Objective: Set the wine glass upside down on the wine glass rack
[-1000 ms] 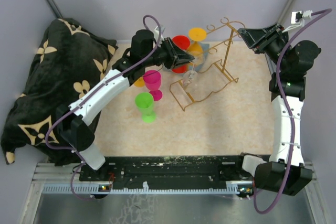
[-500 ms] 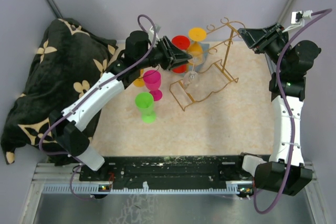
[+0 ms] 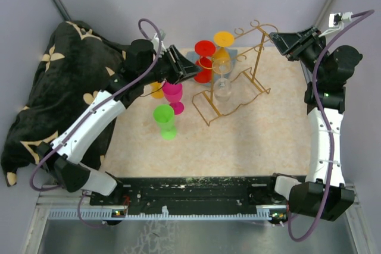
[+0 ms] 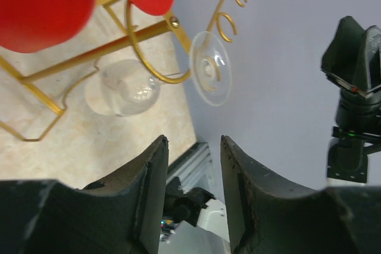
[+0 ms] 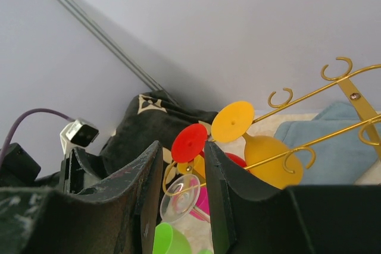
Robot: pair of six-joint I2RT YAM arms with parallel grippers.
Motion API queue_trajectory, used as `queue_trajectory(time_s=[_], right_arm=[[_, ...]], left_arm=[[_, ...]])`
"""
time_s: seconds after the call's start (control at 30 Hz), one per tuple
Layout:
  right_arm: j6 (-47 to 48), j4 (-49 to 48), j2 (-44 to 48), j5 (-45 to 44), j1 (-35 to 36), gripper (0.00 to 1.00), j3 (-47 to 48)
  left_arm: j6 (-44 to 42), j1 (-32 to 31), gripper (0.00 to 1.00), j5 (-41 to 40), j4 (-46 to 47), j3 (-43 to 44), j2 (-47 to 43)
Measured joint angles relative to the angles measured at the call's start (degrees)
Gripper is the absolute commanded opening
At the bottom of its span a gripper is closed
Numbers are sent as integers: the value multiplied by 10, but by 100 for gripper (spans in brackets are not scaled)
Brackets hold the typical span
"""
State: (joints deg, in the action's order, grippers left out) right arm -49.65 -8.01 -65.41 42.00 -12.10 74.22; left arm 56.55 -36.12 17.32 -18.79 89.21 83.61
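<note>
Top external: coloured glasses (image 3: 172, 91) beside rack (image 3: 257, 59)

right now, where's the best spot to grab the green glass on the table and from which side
Low on the green glass, below its wide rim, with the left gripper coming from the left. It stands upright, the pink glass close behind it and the rack to its right, so that side looks freest.

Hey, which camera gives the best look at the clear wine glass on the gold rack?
Left wrist: the clear wine glass is large and central, its bowl and foot both plain against the gold rack. Top external shows the glass small and faint. Right wrist shows it small and low in the frame.
</note>
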Motion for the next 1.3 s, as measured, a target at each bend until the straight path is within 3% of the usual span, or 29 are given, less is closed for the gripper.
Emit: queue_trajectory(time_s=[0.33, 0.5, 0.7, 0.93, 1.3], right_arm=[[0, -2, -1, 0, 2, 35, -3], [0, -3, -4, 0, 7, 35, -3], [1, -1, -10, 0, 11, 35, -3], [3, 2, -10, -1, 11, 35, -3], [6, 4, -10, -1, 11, 34, -3]], left_arm=[[-172, 82, 48, -127, -126, 25, -37], [-281, 123, 48, -182, -175, 123, 48], [-370, 128, 48, -238, -224, 208, 186], [-425, 128, 48, -269, -280, 270, 301], [-451, 128, 46, -296, -293, 272, 313]])
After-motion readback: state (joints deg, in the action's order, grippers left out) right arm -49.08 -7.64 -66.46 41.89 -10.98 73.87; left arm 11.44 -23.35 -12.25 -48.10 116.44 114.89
